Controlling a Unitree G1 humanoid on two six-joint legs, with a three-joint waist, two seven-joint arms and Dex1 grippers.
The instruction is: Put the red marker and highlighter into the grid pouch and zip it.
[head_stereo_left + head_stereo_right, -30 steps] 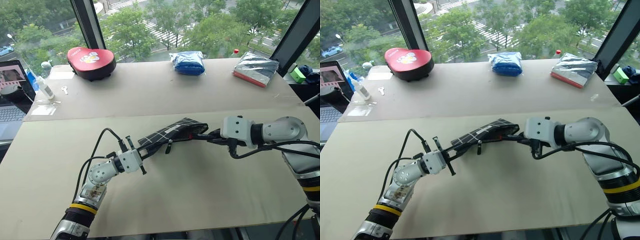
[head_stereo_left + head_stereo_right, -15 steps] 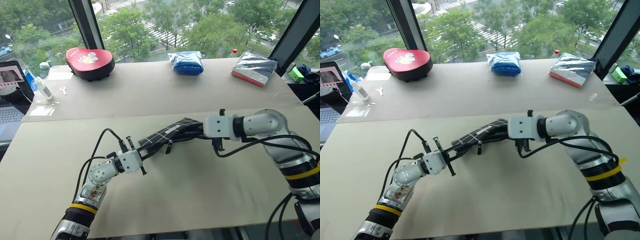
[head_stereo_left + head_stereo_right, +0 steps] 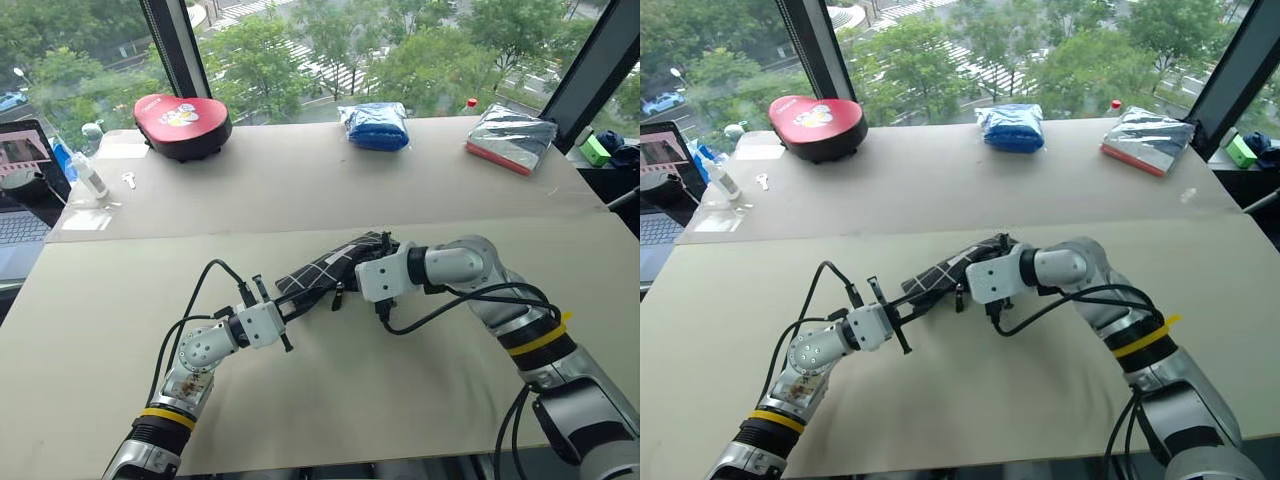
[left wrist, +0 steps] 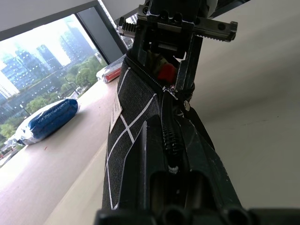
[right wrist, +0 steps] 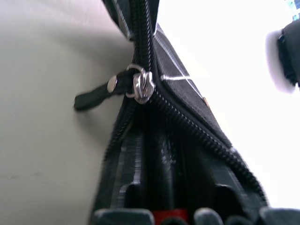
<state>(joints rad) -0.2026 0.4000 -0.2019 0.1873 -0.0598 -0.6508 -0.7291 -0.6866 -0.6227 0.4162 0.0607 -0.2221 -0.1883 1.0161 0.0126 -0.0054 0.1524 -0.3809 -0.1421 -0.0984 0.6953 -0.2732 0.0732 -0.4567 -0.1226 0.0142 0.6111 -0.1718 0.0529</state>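
Observation:
The grid pouch (image 3: 325, 268), black with white lines, hangs above the table between both grippers. My left gripper (image 3: 288, 303) is shut on its near end. My right gripper (image 3: 368, 268) is open, its fingers (image 4: 187, 61) inside the pouch's open mouth. The zipper slider (image 5: 142, 87) and its black pull strap (image 5: 91, 98) sit partway along the pouch; the teeth past the slider gape apart. A red bit (image 4: 165, 73) shows between the right fingers; I cannot tell what it is. The red marker and the highlighter are hidden.
Along the far edge of the table lie a red heart-shaped case (image 3: 182, 112), a blue bag (image 3: 375, 125) and a silver packet (image 3: 510, 135). A laptop (image 3: 22, 215) and a small bottle (image 3: 90, 176) stand at the far left.
My right gripper has slid left along the pouch toward the left gripper and turned a little. The pouch's far end has bunched up. The left gripper has held still.

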